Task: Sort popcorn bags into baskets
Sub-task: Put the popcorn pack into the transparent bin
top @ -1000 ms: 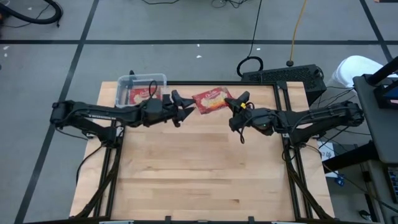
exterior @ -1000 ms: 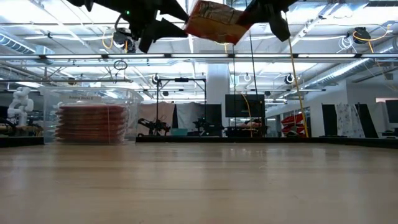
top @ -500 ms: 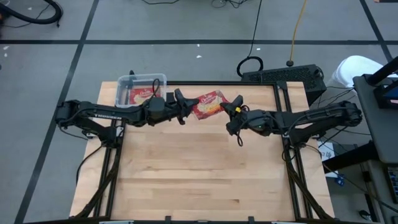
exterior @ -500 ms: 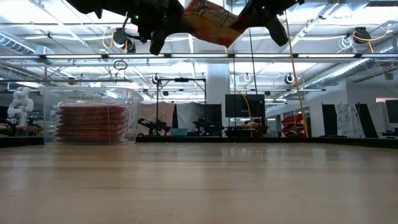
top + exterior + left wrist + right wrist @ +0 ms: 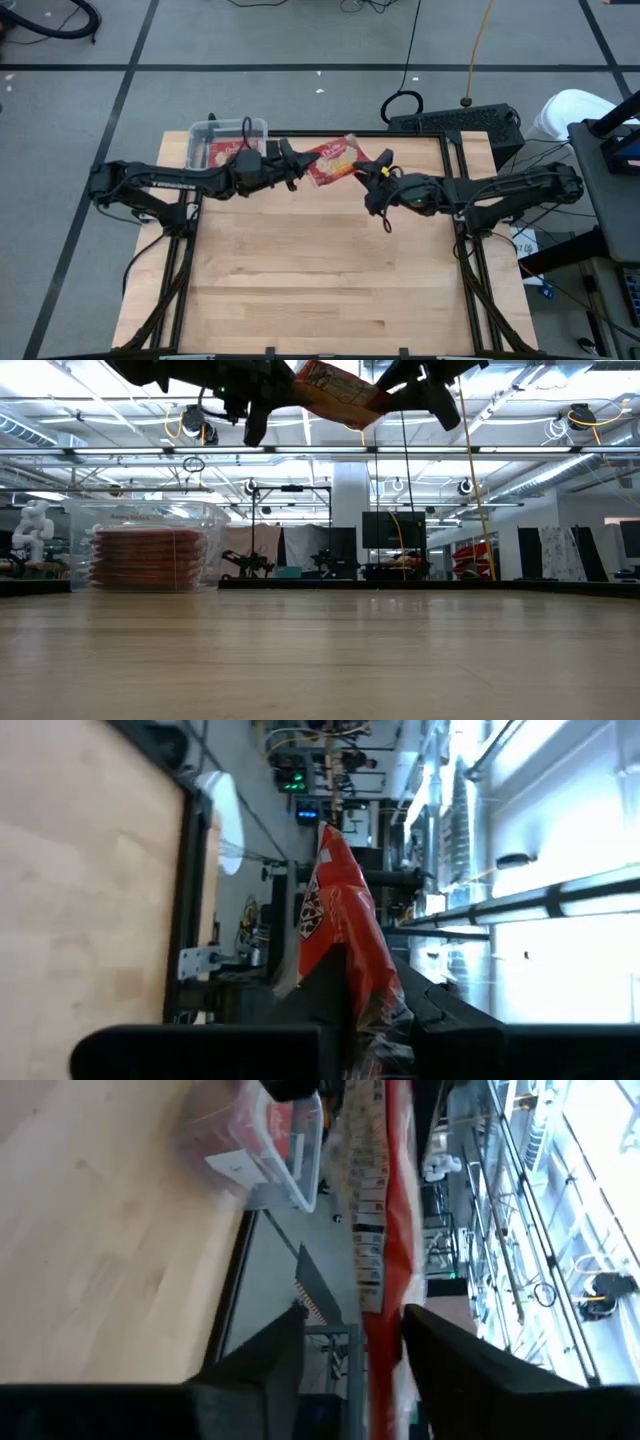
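One red and yellow popcorn bag hangs high over the table's far middle, between my two grippers. My left gripper is shut on its left end. My right gripper is open at its right end, and in the right wrist view the bag runs between the spread fingers. The basket, a clear tub, stands at the table's far left corner. A stack of red bags lies flat inside it. My left gripper pinches the bag's left end between its two fingers. The fingers come level from the table's left. The bag is lifted clear, roughly flat with its picture face up, and juts toward the right arm. My right gripper's open fingers flank the bag's right end. Whether one finger touches it, I cannot tell.
Bare wooden tabletop stretches from the arms to the near edge. A black metal frame rims the table. Just past the far right corner lies a black box with cables.
My left gripper has shut on the bag's left end. My right gripper has let go of the bag's right end. The bag has stayed lifted and shifted slightly toward the left and far edges.
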Tool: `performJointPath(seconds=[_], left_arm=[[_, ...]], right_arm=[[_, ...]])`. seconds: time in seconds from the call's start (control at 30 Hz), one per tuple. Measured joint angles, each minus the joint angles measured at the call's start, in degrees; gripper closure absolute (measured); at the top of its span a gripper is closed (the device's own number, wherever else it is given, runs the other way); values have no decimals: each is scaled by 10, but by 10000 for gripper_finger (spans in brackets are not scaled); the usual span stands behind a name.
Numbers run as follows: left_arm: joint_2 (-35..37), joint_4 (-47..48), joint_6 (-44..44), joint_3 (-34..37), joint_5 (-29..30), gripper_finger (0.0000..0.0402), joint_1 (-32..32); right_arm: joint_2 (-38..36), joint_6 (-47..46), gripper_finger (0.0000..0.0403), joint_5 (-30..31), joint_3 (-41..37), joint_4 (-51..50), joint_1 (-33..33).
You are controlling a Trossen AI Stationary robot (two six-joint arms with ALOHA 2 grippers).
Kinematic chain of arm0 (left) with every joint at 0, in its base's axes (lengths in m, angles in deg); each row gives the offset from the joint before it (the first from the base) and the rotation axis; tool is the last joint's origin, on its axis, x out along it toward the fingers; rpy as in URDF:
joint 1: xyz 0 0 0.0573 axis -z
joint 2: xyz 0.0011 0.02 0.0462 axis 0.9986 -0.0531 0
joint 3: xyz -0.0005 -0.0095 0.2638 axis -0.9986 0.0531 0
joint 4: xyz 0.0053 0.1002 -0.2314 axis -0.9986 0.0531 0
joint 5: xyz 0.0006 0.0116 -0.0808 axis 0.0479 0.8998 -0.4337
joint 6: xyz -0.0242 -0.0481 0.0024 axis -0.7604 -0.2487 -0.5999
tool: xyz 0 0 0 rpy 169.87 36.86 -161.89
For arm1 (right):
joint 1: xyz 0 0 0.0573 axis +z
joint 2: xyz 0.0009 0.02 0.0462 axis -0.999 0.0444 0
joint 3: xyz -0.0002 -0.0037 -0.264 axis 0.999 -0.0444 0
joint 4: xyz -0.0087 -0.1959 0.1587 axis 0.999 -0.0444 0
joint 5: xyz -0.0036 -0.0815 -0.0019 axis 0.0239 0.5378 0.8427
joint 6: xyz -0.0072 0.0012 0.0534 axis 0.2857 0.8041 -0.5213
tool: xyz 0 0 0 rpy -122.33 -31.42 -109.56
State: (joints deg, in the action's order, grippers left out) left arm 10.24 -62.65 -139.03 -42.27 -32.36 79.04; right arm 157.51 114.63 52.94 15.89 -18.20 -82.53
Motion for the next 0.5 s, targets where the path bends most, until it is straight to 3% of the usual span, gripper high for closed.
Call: performJointPath(seconds=[0.23, 0.5], left_arm=[[38, -13, 104, 0, -17, 382, -45], [111, 31, 160, -1, -101, 371, -131]], right_arm=[[-23, -59, 194, 1, 0, 0, 0], [-68, -193, 189, 3, 0, 0, 0]])
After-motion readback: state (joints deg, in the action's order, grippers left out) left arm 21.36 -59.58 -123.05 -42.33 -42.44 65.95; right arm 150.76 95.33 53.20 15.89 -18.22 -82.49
